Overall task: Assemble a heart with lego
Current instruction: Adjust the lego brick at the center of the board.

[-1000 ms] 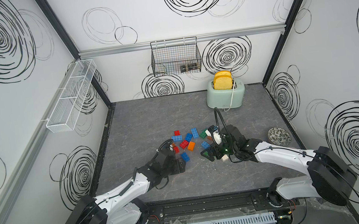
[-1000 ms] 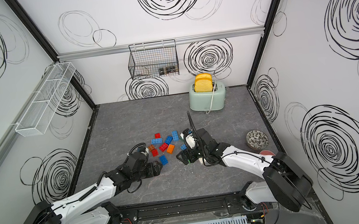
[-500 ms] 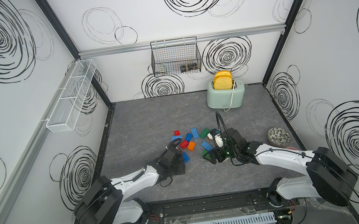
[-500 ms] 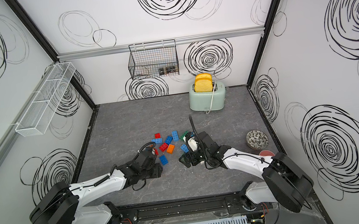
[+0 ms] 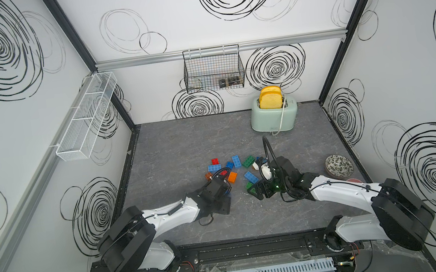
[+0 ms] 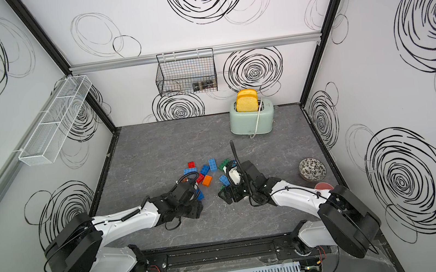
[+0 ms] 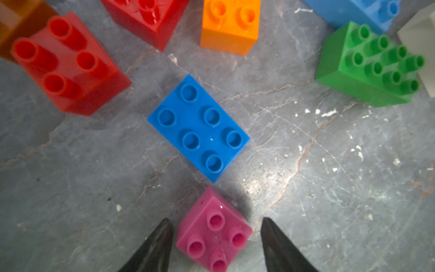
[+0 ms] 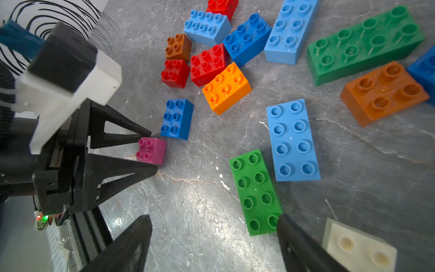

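Two fingers of the left gripper (image 7: 215, 220) stood apart around the pink brick (image 7: 213, 237), not squeezing it; it sat on the gray table (image 7: 329, 188) just beside a blue brick (image 7: 199, 128). Farther right, the right gripper (image 8: 213, 216) had its fingers spread wide, holding nothing, near a long green brick (image 8: 255, 192).

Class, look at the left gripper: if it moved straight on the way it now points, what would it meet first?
Most likely the pink brick, which sits between the left gripper's open jaws; the blue six-stud brick lies just beyond it. Depth is hard to judge here.
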Motion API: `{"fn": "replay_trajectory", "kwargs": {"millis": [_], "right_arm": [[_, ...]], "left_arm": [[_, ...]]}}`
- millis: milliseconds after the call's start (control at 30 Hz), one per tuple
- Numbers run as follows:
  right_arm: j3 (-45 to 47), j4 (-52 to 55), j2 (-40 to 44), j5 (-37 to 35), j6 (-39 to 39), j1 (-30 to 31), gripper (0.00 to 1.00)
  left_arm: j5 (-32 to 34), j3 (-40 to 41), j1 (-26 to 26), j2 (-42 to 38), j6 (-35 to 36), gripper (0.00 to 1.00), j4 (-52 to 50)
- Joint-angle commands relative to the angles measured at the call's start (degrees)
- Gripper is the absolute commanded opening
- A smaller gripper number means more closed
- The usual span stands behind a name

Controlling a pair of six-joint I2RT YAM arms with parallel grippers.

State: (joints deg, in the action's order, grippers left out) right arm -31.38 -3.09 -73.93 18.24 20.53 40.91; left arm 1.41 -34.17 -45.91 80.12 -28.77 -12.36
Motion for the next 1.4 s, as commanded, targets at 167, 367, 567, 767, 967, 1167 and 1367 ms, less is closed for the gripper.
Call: {"fn": "replay_trajectory", "kwargs": {"millis": [167,367,567,767,967,1167,1367], "right_arm": [[0.5,-0.7,0.0,-0.7,-0.4,0.3,0.87],[0.4,-1.1,-0.6,0.0,-0.8,0.2,0.87],[1.4,-1.1,0.8,-0.2,-1.3,-0.4,0.87],[1.8,-0.6,1.4,0.2,-2.1,-1.1,0.87],[1.3,0.7,1.5,-0.2,-2.9,-1.2,0.87],[0.4,2.2,0.5,-2.2,-3.7,-0.5,0.84],[-2.3,3.6,-3.2,-5.8,-4.0,2.2,0.79]], "left_arm": [[-5.8,0.6,0.9,-0.3,-14.2,0.86,-1.2],[-3.7,0.4,-1.1,1.4,-27.0,0.83,-0.1],[3.7,-1.9,-3.0,3.2,-30.3,0.67,-7.0],[7.0,-3.8,-4.0,6.3,-26.9,0.59,-8.7],[8.0,-6.1,-4.2,9.0,-19.2,0.46,-10.7],[3.4,-7.7,-4.9,9.1,-11.8,0.36,-9.4],[-1.9,-9.7,-9.8,11.3,-8.6,0.38,-8.8]]}}
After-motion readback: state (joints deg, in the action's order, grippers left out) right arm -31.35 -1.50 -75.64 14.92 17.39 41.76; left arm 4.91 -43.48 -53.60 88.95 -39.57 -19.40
